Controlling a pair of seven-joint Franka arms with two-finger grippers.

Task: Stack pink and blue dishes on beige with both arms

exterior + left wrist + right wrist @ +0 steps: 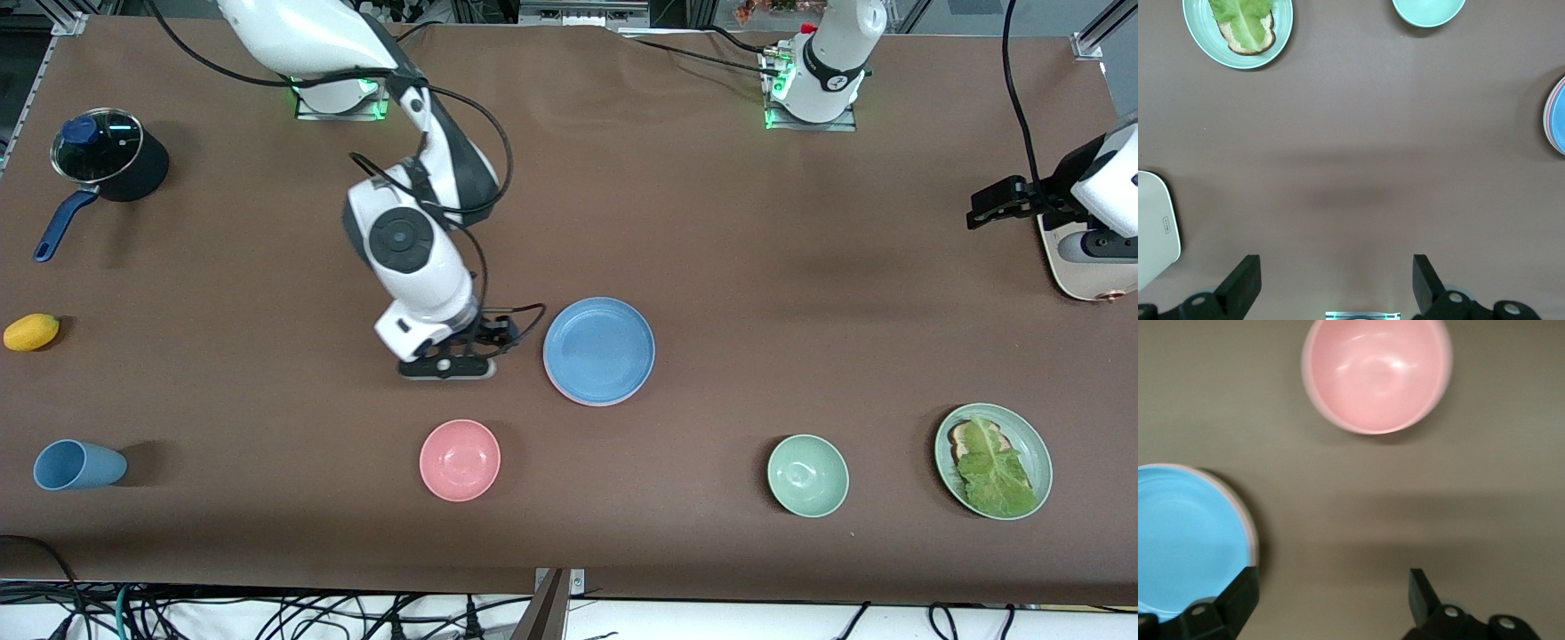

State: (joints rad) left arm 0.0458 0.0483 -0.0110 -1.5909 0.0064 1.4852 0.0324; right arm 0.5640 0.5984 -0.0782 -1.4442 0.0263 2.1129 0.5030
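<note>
1. Table [711, 222]: brown matte cloth, slightly wrinkled.
2. Right arm's end: dark pot [111, 164] with a glass lid and blue handle, near the edge where the bases stand. A yellow lemon [31, 332] lies at the end edge. A light blue cup [78, 465] lies on its side toward the front camera's edge.
3. Right gripper [444, 360]: well above bare cloth just beside the plate stack, toward the right arm's end. Fingers [1238, 597] spread wide, nothing between them.
4. Pink bowl [460, 460]: round, deep, smooth, nearer the front camera than the right gripper.
5. Blue plate [599, 348]: flat, round, matte, at mid-table, top of the stack. Only a thin rim of the pink plate [582, 399] shows beneath it. A pale edge under those shows in the left wrist view; I cannot tell whether it is the beige plate.
6. Green bowl [808, 476]: pale, smooth, near the front camera's edge.
7. Green plate [993, 460]: carries lettuce [996, 467] on bread [965, 435].
8. Left gripper [1000, 203]: up over the left arm's end of the table, waiting. Fingers [1245, 280] wide apart, empty. A cream rounded appliance [1080, 267] sits at that end edge.
</note>
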